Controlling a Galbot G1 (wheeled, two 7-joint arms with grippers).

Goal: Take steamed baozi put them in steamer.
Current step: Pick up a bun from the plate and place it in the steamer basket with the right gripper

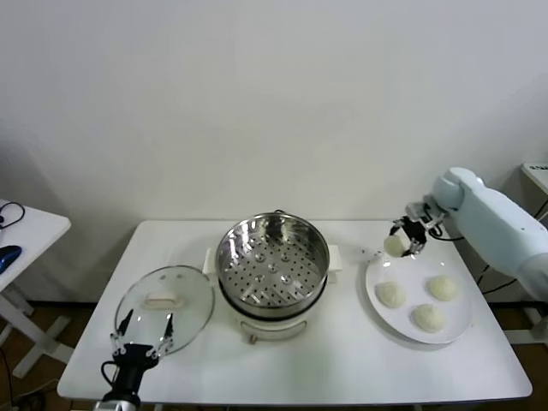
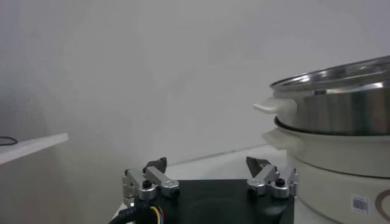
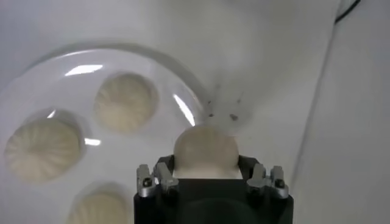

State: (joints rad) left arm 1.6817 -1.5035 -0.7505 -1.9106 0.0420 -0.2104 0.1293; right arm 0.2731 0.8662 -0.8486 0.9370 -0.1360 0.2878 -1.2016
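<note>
Right wrist view first: we have one baozi (image 3: 205, 151) pinched between the fingers of the right tool (image 3: 207, 176), lifted clear above the white plate (image 3: 183, 97), where three more buns (image 3: 125, 102) sit untouched. In the head view that held bun (image 1: 395, 245) hangs over the plate's far rim, well apart from the steamer (image 1: 272, 261), whose perforated tray is bare and open to us. We judge this the carry: we want to keep the squeeze gentle, since soft dough will likely dent, and stay high enough to clear the steel rim before coming down. We'd aim for one side of the tray so there is room for the other three. The glass lid (image 1: 164, 306) lies flat on the bench (image 1: 342, 360) beside the pot, out of our path. The left tool (image 1: 141, 336) waits near the lid at the bench's front edge, fingers spread wide.
</note>
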